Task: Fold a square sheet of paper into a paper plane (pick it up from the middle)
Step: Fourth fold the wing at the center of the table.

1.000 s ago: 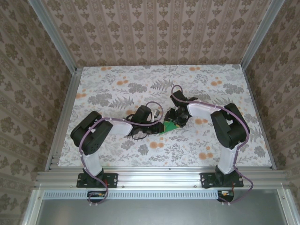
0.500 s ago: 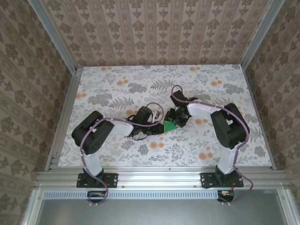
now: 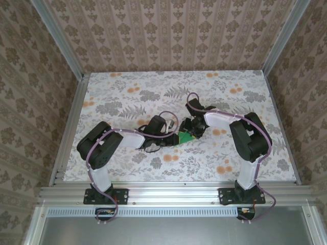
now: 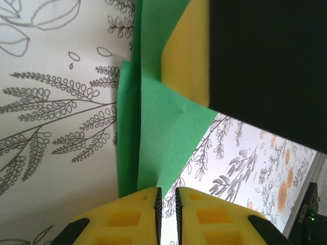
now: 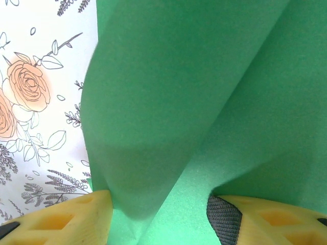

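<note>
The square sheet of paper (image 3: 185, 138), bright green and creased into layered folds, lies at mid-table between both arms. In the left wrist view the paper (image 4: 163, 127) tapers to a corner that runs under the left finger. My left gripper (image 4: 166, 196) has its jaws almost together. Only a thin slit of table shows between them, and nothing is held. My right gripper (image 5: 153, 214) stands open astride the paper (image 5: 194, 92), which bulges up between its fingers. One yellow finger (image 4: 186, 56) of the right gripper rests on the sheet's top layer.
The floral tablecloth (image 3: 127, 97) spreads out all round the paper. Aluminium rails (image 3: 69, 127) edge the table at the left and right, and patterned walls rise behind. Both forearms lie low and meet at the centre.
The left wrist is in about the same place by the paper. The right arm and the paper have stayed still.
</note>
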`<control>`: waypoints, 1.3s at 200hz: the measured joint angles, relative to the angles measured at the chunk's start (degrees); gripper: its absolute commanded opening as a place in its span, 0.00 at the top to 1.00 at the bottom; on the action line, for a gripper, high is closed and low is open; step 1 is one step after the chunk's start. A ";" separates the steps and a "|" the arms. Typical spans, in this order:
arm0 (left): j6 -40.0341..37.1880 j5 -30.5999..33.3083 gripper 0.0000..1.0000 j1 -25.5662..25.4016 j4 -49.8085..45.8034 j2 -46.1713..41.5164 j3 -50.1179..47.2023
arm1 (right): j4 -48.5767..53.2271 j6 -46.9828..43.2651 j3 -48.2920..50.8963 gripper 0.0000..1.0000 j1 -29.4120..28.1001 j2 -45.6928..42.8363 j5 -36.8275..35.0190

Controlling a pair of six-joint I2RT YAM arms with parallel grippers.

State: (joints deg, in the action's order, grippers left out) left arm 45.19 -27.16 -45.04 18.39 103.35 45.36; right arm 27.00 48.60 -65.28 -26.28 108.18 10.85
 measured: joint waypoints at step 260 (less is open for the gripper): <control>-3.23 6.49 0.80 -3.32 -6.43 -1.92 0.70 | -0.02 2.69 0.02 0.41 0.22 0.17 -0.11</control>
State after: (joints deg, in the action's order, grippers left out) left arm 41.95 -20.67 -48.36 11.97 101.43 46.06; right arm 26.98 51.29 -65.25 -26.06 108.36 10.74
